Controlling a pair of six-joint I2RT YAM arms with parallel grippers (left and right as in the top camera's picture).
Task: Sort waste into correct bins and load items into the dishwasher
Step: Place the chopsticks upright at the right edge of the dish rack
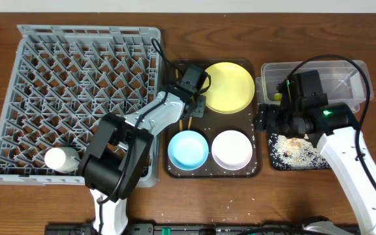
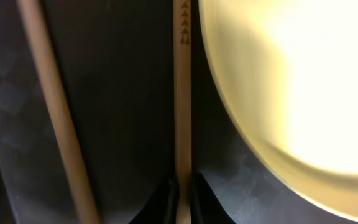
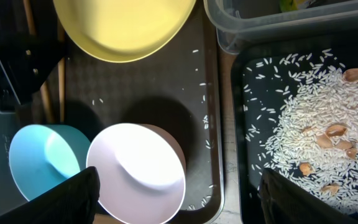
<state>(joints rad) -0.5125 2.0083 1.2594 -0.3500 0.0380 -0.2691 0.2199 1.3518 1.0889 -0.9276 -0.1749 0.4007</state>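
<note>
Pinching one wooden chopstick [image 2: 183,93] near its middle, the left jaws are pressed onto it from both sides, and the dark fingertips [image 2: 166,202] touch the wood. The second chopstick [image 2: 55,118] lies to one side of these jaws, a little slanted and apart from the held one. On the other side is the rim of the yellow plate [image 2: 291,81], very near to the held stick; if it touches, I cannot tell. Under them is the dark-brown serving tray [image 2: 123,93]. From overhead, the grey dish rack [image 1: 77,78] is close to these jaws, behind the left arm, with a white round object [image 1: 61,158] in its corner far from them.

The right jaws are spread wide and hold nothing. Below them, near one finger [image 3: 67,199], is the small white bowl [image 3: 135,171], with the light-blue bowl [image 3: 39,158] just beside it. Near the other finger is the black tray [image 3: 250,149], which carries whitish rice crumbs [image 3: 303,106] and some brown shell-like pieces [image 3: 334,130]. The clear tub [image 3: 247,34] stands just beyond this tray.
</note>
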